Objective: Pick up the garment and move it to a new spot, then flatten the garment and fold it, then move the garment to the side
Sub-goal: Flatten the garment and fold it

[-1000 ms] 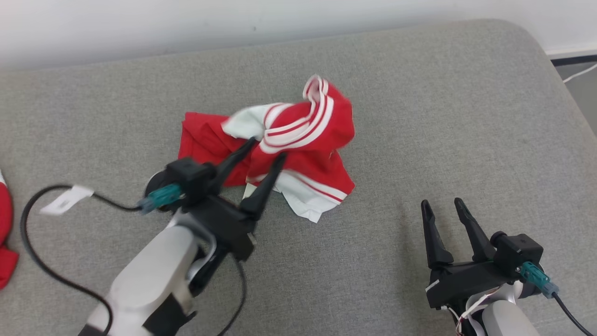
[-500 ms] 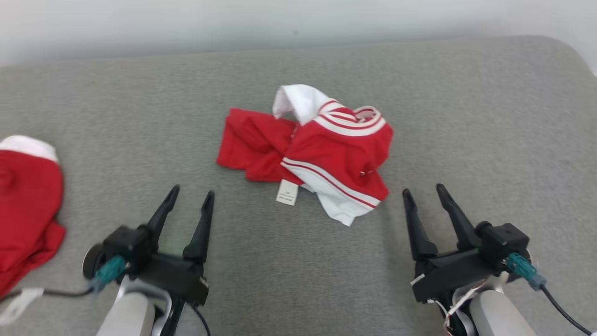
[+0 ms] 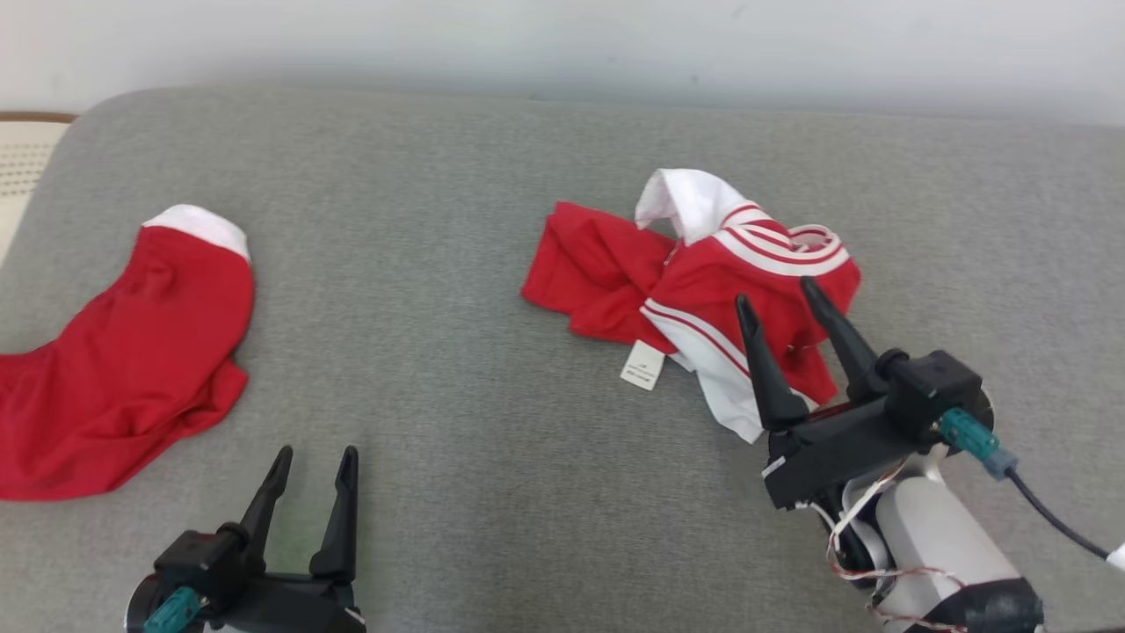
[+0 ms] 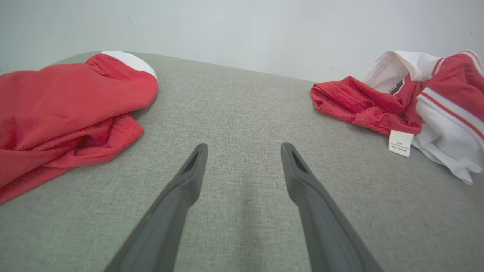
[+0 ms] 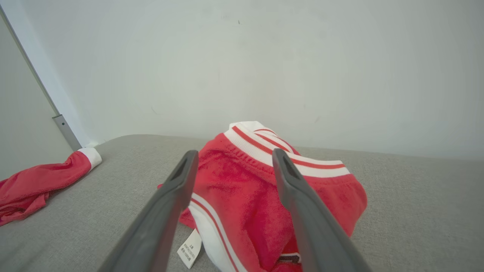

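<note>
A small white care label [image 4: 401, 142] is sewn to the red-and-white garment [image 4: 363, 105]. It hangs from the garment's lower edge and lies flat on the grey cushion [image 4: 242, 113]. In the left wrist view the label carries a few short lines of dark print, too small to read; the last line may hold a percentage figure, but that is unsure. In the head view and the right wrist view its print is just faint grey smudges. A small dark mark [image 4: 396, 87] on the garment's inner fabric, perhaps part of a printed emblem, cannot be read either.
</note>
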Robot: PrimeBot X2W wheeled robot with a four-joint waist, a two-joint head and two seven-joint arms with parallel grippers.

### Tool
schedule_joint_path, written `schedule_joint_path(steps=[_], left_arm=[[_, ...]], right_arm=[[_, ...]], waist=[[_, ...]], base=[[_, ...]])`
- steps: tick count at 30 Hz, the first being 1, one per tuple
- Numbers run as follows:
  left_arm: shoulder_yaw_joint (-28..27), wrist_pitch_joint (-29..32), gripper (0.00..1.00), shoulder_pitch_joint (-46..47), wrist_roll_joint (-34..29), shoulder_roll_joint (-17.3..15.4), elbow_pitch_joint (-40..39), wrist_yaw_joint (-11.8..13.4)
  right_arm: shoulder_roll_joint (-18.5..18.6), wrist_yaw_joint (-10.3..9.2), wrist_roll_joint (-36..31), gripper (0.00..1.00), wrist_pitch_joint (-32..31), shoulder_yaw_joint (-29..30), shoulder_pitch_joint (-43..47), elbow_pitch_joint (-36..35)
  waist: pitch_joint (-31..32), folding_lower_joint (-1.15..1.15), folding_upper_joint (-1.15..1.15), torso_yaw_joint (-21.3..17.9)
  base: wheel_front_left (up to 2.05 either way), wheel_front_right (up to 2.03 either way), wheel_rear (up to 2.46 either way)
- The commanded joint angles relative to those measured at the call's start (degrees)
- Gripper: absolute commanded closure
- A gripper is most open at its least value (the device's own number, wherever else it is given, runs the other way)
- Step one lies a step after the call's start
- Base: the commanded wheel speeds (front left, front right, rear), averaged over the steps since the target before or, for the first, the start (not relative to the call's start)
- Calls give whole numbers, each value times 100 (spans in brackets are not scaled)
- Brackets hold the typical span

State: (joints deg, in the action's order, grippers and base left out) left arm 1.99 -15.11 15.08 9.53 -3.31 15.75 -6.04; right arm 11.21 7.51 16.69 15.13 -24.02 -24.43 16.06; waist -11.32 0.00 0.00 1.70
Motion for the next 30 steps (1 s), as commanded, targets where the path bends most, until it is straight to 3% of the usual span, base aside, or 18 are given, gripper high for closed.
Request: schedule_joint_path(steps=[1,7,16,17,18,24,30], left_arm=[[-107,-8,0,-166,-6,20,-34,-23],[-112,-8,0,-304,145,36,-100,-4],[-6,-8,0,-462,413,40,-143,137],[-5,-8,0,-468,411,40,-149,148],[-6,-8,0,-463,411,40,-156,162],[-42,-8,0,-490,427,41,-135,138],[-24,-8,0,-598,451,41,-113,146]], right_arm=[[90,-4,-37,0,2,-15,-183,120],[172,-4,-177,0,3,71,-490,477],[257,-4,-405,0,1,-22,-944,1617],[244,-4,-398,42,2,-39,-1024,1740],[261,-4,-427,100,2,-39,-1103,1850],[250,-4,-425,100,2,41,-1294,2188],[224,-4,-303,100,3,-11,-1309,1742]], waist=[[-4,0,0,272],[-20,0,0,474],[-61,0,0,706],[-67,0,0,720],[-73,0,0,741],[-41,0,0,807],[97,0,0,838]], base=[[0,0,0],[0,0,0],[0,0,0],[0,0,0],[0,0,0],[0,0,0],[0,0,0]])
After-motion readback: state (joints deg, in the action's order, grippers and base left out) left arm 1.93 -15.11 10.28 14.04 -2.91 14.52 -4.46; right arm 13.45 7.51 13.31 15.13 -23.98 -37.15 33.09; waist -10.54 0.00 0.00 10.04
